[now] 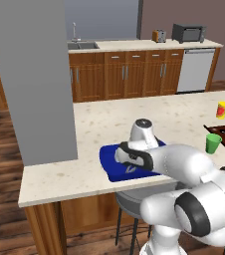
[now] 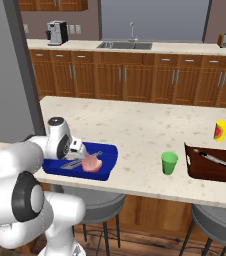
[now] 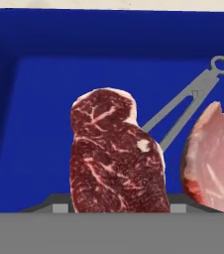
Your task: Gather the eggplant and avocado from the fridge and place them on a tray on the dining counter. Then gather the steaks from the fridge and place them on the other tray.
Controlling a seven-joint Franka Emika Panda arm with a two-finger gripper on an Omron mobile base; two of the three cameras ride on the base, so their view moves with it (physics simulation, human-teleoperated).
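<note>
Arm: the white robot arm bends low over the near edge of the dining counter [image 2: 145, 130], its hand over the blue tray [image 2: 107, 152].
Gripper: the gripper [image 2: 75, 162] points down into the blue tray; in the hand view the dark red-brown steak [image 3: 116, 158] lies flat between the fingers, its lower edge hidden at the bottom of the picture.
Fingers: clamped on the dark steak, partly apart to fit its width.
Dark steak: marbled with white fat, flat over the tray floor; whether it touches the floor cannot be told.
Pale pink steak [image 2: 91, 163]: lies flat inside the blue tray, just beside the dark steak (at the right edge of the hand view).
Tongs [image 3: 188, 101]: grey metal, with a ring at one end, lying on the tray floor behind the two steaks.
Blue tray: deep, rounded corners, sitting near the front edge of the counter above a grey stool [image 2: 92, 200].
Brown tray [image 2: 210, 167]: flat and dark, well apart toward the right end of the counter, with a thin metal utensil [image 2: 217, 161] on it.
Green cup [image 2: 169, 163]: upright between the two trays, nearer the brown one.
Yellow cup [image 2: 221, 130]: red mark on it, standing behind the brown tray.
</note>
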